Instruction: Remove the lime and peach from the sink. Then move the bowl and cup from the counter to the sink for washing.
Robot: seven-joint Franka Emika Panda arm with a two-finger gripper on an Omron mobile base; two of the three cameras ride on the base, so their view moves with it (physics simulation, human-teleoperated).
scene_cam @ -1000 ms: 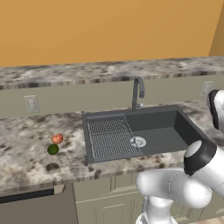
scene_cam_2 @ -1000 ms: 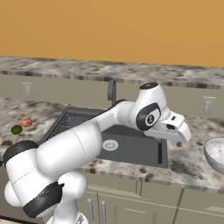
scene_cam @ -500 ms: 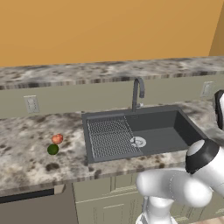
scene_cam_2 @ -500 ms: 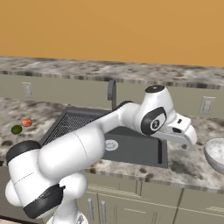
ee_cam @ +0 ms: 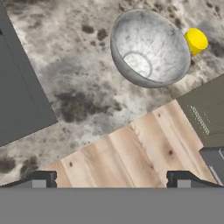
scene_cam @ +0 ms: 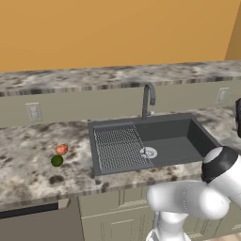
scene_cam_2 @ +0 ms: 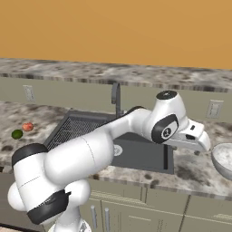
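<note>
The gripper (ee_cam: 112,179) has its fingers spread wide, holding nothing. Ahead of them on the counter (ee_cam: 78,78) sits the speckled silvery bowl (ee_cam: 150,48), the yellow cup (ee_cam: 196,41) touching its far side.

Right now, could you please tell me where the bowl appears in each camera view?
Left base view: not in it.
Right base view: bowl cut by the right edge, on the counter right of the sink.
Hand view: upper middle, beside the cup.
Shared landmark: the sink.
</note>
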